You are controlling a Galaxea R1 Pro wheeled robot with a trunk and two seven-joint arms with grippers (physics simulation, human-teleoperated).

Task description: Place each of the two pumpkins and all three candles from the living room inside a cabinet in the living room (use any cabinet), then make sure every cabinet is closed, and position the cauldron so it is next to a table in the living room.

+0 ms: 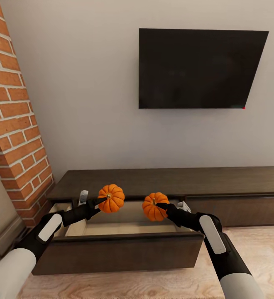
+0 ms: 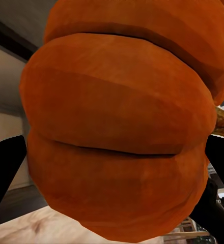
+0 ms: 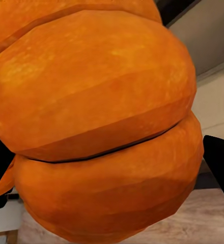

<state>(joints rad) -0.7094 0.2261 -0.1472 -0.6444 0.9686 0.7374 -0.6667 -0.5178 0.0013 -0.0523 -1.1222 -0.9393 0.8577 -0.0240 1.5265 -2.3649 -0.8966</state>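
Left pumpkin [image 1: 111,198] tipped, stem toward the camera, clamped in left tool [image 1: 99,202] — right pumpkin [image 1: 154,206] stem facing up, clamped in right tool [image 1: 162,206], both above the cabinet's [image 1: 220,180] open drawer [image 1: 120,249].

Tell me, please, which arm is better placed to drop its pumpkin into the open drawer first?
Probably the right: its pumpkin hangs over the middle of the open drawer, while the left pumpkin sits higher and nearer the cabinet top.

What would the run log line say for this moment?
left gripper: shut on left pumpkin | right gripper: shut on right pumpkin | both above open cabinet drawer | pumpkins not yet released
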